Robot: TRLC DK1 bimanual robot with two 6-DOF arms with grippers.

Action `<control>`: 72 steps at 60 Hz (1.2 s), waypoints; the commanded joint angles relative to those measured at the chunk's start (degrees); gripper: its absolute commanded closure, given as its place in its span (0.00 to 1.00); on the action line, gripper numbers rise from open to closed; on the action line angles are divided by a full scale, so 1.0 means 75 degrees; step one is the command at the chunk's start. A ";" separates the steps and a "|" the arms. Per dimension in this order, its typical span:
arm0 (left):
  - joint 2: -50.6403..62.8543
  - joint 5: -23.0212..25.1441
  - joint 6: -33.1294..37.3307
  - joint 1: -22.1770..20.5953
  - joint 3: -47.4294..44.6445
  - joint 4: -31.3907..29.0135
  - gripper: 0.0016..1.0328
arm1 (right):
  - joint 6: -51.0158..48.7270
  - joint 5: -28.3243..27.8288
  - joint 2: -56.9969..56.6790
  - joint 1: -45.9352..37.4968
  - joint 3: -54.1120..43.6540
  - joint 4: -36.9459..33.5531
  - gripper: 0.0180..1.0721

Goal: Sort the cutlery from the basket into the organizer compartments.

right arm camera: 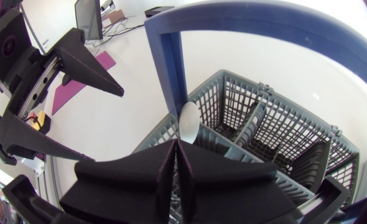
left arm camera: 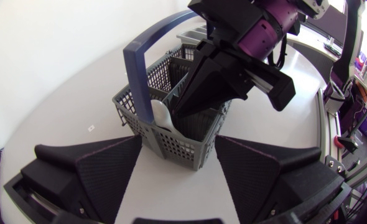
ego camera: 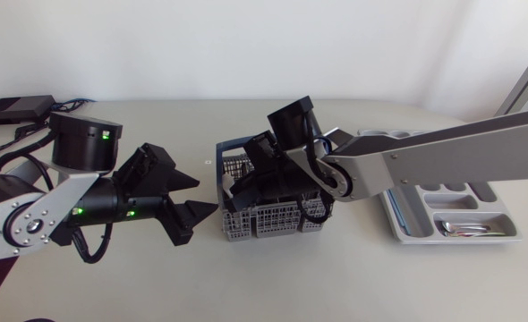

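Observation:
The grey mesh basket (ego camera: 268, 225) with its blue handle (left arm camera: 140, 68) stands mid-table. My right gripper (ego camera: 246, 192) reaches down into the basket's left compartment. In the right wrist view its fingers (right arm camera: 152, 168) are pressed together, and the pale bowl of a spoon (right arm camera: 190, 121) sticks up just past their tips. The same spoon (left arm camera: 160, 115) shows against the right gripper (left arm camera: 190, 102) in the left wrist view. My left gripper (ego camera: 203, 195) hovers open just left of the basket, its fingers (left arm camera: 102, 165) spread to either side of the near corner without touching. The grey organizer (ego camera: 407, 234) lies to the right.
A piece of metal cutlery (ego camera: 465, 229) lies in the organizer's nearest compartment. A black box (ego camera: 18, 108) with cables sits at the table's far left. My right arm (ego camera: 443, 152) stretches across above the organizer.

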 commanded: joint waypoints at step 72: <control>0.0193 0.0047 0.0022 0.0038 -0.0073 0.0076 0.22 | -0.0134 0.0153 0.0640 -0.0123 0.0512 0.0578 0.58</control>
